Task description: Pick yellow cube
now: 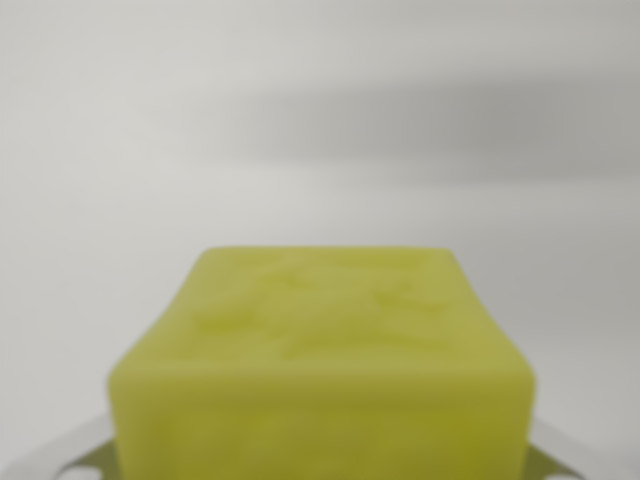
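A yellow cube [322, 370] fills the bottom centre of the wrist view, blurred and close, against a plain pale grey surface [320, 120] crossed by a soft shadow; metal gripper [320, 470] parts flank it, grip indeterminable.

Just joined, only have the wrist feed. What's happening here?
The wrist view is filled by a yellow cube, very close and blurred, against a plain pale surface. Metal parts of the gripper show at the bottom corners on either side of the cube. Whether the jaws are clamped on it cannot be told.
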Available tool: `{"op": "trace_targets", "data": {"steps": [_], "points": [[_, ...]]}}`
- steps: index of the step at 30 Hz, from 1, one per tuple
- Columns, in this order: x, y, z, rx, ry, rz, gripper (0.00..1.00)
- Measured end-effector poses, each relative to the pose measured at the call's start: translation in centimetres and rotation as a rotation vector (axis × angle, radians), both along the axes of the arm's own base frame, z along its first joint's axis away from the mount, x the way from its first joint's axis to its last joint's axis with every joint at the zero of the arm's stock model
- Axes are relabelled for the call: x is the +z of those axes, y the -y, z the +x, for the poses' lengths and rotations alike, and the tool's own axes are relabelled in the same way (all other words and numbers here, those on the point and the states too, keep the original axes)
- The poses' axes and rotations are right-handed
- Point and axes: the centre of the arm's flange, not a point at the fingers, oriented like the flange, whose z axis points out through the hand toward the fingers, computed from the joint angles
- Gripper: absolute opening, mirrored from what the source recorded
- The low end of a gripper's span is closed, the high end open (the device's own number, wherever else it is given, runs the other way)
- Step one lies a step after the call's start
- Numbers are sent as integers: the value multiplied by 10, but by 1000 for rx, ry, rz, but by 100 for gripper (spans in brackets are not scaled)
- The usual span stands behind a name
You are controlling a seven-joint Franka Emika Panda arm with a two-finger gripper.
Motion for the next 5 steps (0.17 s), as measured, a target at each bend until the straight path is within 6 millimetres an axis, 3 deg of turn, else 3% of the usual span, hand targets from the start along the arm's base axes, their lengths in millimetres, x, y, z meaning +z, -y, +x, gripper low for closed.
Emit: {"op": "trace_targets", "data": {"steps": [5], "points": [[0, 0, 0, 0, 0, 0, 0]]}}
